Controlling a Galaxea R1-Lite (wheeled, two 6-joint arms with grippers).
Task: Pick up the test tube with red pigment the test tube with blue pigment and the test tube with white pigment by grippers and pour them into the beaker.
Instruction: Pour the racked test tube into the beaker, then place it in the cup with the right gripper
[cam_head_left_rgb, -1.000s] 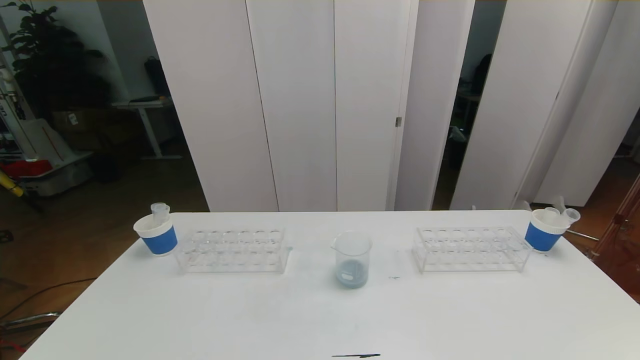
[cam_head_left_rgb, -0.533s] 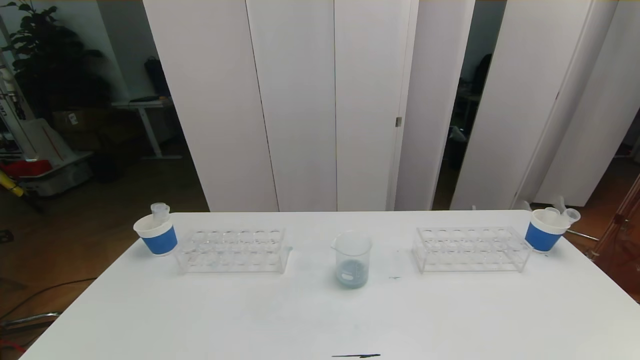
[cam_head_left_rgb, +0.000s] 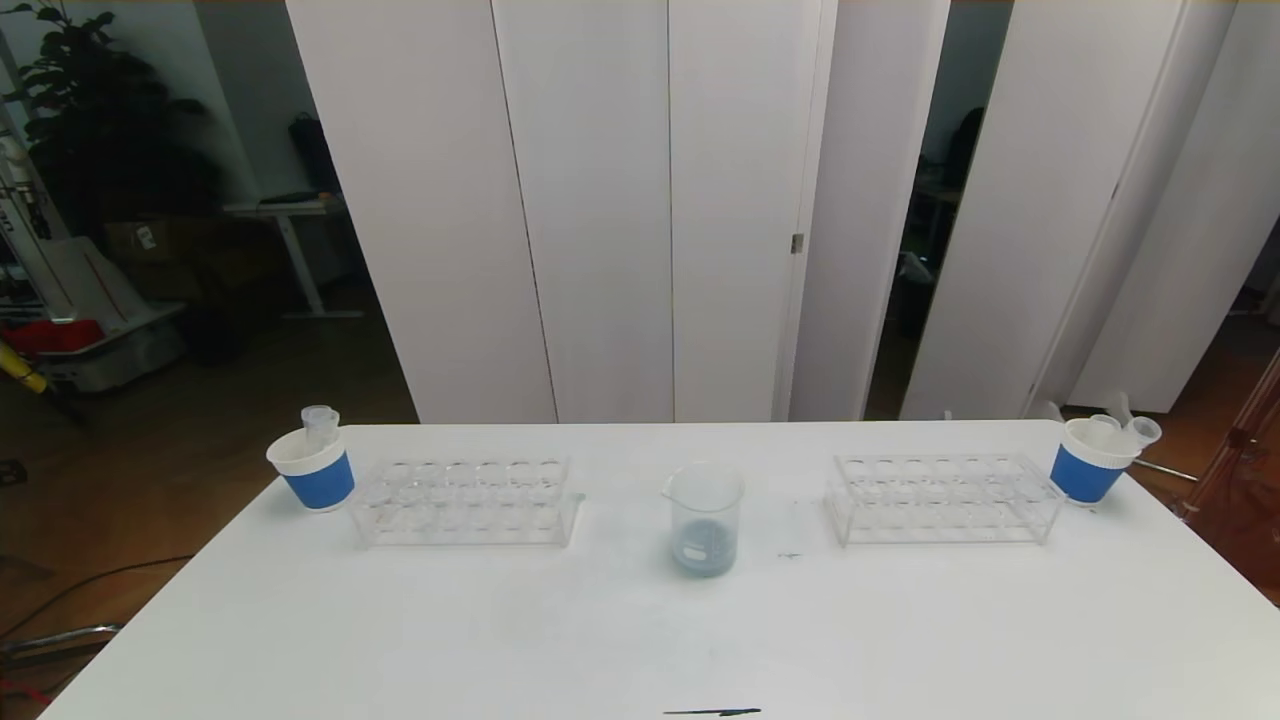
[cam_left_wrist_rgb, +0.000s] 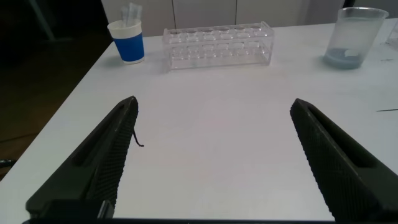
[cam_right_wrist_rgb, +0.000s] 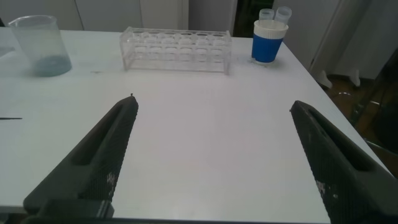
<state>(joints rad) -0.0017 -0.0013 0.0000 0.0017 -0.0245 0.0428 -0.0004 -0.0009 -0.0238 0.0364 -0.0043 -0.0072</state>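
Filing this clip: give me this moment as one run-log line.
left gripper: open, low over table | right gripper: open, low over table | beaker: bluish liquid inside | racks: no tubes | cups: hold tubes

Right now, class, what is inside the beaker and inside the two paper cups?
The beaker holds a shallow grey-blue layer at its bottom. The left cup has at least two clear tubes poking out, the right cup two or three. The cup walls hide the tubes' lower ends.

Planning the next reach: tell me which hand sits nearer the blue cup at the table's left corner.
Left. The left hand hovers open over the table's left part, with the blue cup well away from it, at the far left corner. The right hand hovers open on the far side, beyond the beaker.
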